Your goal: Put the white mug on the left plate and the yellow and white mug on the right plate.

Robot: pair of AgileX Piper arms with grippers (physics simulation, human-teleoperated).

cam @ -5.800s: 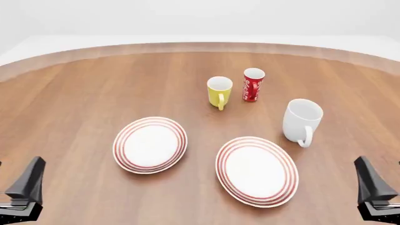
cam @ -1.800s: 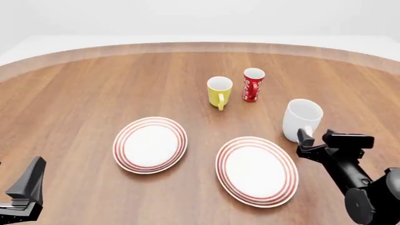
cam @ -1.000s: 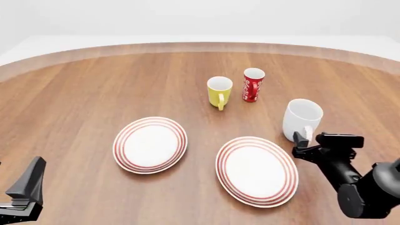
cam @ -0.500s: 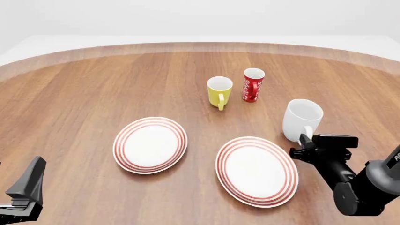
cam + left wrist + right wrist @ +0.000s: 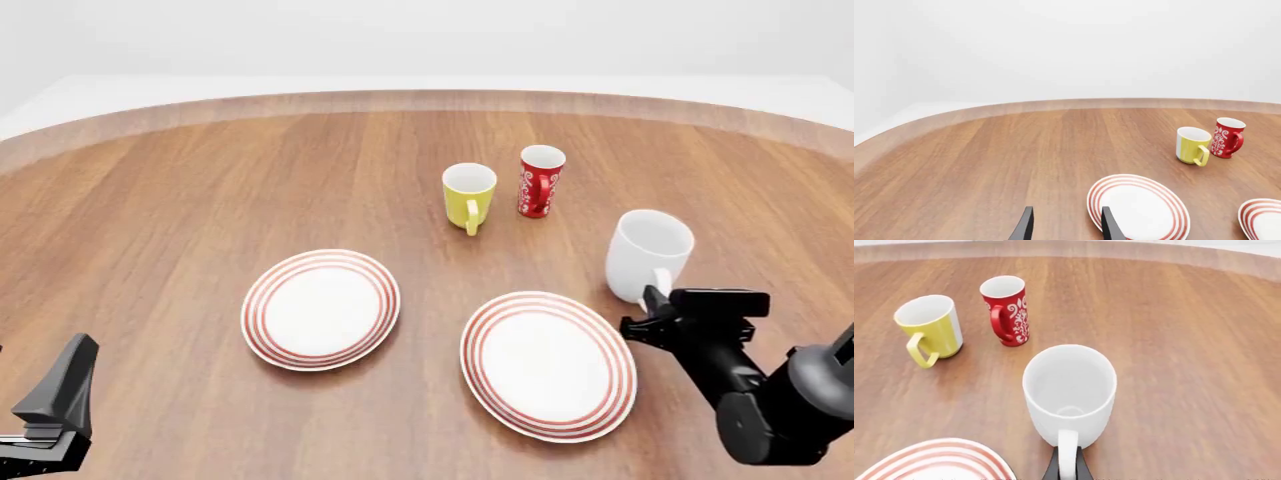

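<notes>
We see the right gripper (image 5: 1067, 471) clamped on the white mug's (image 5: 649, 256) handle, right of the right plate (image 5: 549, 364). Left gripper (image 5: 1065, 227) parted, near-left. Yellow and white mug (image 5: 469, 195) stands far-centre on worktop (image 5: 200, 200).

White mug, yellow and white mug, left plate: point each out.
white mug (image 5: 647, 255), front view, on its outer wall.
yellow and white mug (image 5: 466, 202), front view, on its yellow side.
left plate (image 5: 320, 309), front view, on its bare white centre.
</notes>
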